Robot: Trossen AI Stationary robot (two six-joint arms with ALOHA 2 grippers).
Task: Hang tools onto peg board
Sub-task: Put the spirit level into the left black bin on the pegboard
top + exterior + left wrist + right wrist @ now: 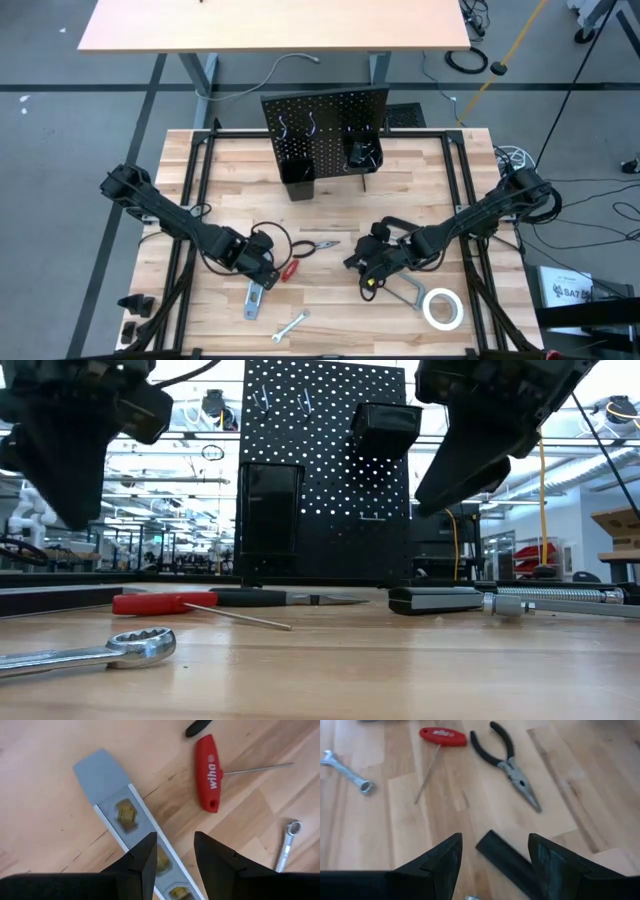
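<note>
The black peg board [325,125] stands upright at the table's far middle. The tools lie flat on the wood. A blue-grey level [125,815] lies under my open left gripper [175,857], which hangs above it, pointing steeply down. Beside it are a red-handled screwdriver [208,772] and a silver wrench [290,326]. My open right gripper [495,855] hovers, slanting down, over the black end [507,860] of a grey bar clamp [400,290]. Dark-handled pliers [507,762] lie beyond it, and a white tape roll [442,308] lies at the near right.
Two black bins [270,500] [385,425] and silver hooks [298,125] sit on the board's front. The low view shows both grippers [70,460] [470,470] clear of the table. A second table [270,25] stands beyond the board. Black rails [190,190] run along the table's sides.
</note>
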